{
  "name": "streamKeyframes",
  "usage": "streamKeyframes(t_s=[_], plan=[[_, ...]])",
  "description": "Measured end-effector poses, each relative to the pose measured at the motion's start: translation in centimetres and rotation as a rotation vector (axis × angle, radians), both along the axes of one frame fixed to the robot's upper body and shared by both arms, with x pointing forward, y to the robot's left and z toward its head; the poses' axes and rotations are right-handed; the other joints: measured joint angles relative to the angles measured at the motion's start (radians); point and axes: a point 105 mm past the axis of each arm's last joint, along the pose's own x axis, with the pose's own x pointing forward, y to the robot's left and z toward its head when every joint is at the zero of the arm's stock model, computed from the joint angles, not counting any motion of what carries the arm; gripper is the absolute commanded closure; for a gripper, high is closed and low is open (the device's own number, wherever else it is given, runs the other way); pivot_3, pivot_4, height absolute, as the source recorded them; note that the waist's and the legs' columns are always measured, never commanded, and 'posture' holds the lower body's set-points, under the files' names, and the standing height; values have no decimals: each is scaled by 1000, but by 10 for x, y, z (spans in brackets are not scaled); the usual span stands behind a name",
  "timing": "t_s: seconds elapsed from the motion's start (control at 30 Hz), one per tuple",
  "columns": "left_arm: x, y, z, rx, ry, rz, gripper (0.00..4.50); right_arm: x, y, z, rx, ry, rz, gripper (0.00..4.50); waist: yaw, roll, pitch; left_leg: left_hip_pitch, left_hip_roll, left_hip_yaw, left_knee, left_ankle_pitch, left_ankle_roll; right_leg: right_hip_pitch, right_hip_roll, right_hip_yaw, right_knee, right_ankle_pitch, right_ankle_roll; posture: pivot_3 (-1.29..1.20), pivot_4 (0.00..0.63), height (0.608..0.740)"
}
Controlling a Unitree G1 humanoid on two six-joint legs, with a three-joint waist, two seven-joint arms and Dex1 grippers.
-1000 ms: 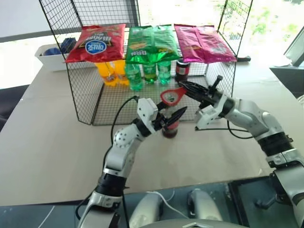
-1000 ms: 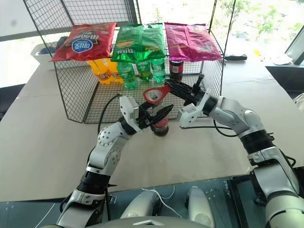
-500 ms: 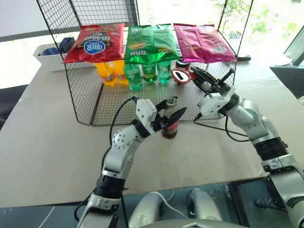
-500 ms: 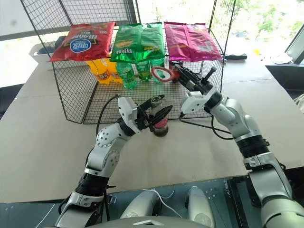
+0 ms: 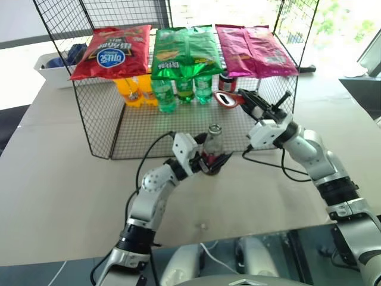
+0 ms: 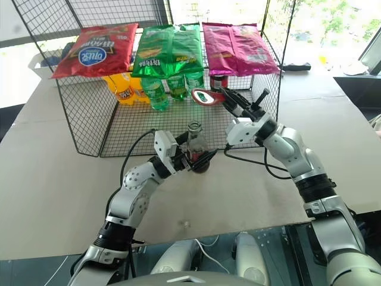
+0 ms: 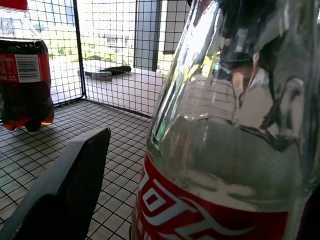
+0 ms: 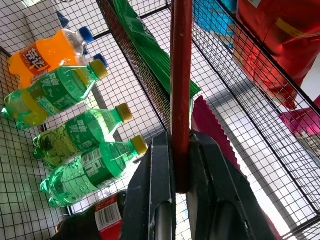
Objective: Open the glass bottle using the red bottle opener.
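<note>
So there's a big tan table (image 5: 59,179) with a black wire rack (image 5: 107,128) on it, 3 chip bags on top: red (image 5: 113,50), green (image 5: 181,52) and pink (image 5: 253,49). Under them sit orange soda bottles (image 5: 132,90), green plastic bottles (image 5: 178,92) and a darker cola bottle (image 5: 225,83) further back. The glass bottle (image 5: 211,149) stands upright on the table right at the rack's front edge, cap off, mouth open. The left gripper (image 5: 209,164) sits around its lower part with the fingers spread, 1 black finger (image 7: 60,195) clearly off the glass, so it's let go. The right gripper (image 5: 249,102) is up and to the right of the bottle, clamped tight on the red bottle opener (image 5: 225,99) by its handle, ring head sticking out toward the rack.
</note>
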Motion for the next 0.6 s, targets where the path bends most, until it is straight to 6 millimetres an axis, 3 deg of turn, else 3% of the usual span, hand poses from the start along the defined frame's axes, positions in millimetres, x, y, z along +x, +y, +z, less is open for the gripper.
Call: streamKeyframes(t_s=[0.13,0.27,0.37,0.43,0.5,0.6], plan=[[-3,1,-1,14,-2,-9,106,2,-2,-4,50,64,1,4500,0,0,0,0,0,0,0,0,0,0,0,0,0,0,0,0,150,734],[-10,1,-4,36,1,-37,106,8,-6,-21,130,254,0,4500,-1,0,0,0,1,0,0,0,0,0,0,0,0,0,0,0,150,734],[-16,4,-7,56,6,-45,106,10,-13,-66,251,606,-19,4500,0,1,0,-1,1,-1,0,0,0,-1,-1,0,0,0,0,0,150,734],[-17,7,-10,68,10,-41,60,4,-16,-99,297,834,-42,3632,0,1,0,-3,1,-1,1,0,0,-2,-4,0,0,0,0,0,150,734],[-18,9,-12,81,16,-35,60,-1,-17,-111,315,943,-54,3045,-1,1,-1,-5,0,0,1,0,0,-5,-5,1,1,0,0,0,150,734],[-22,13,-21,100,36,-27,60,-9,-14,-116,351,1053,-56,1539,-5,2,-1,-5,1,0,1,0,0,-5,-4,0,2,0,0,0,150,734]])
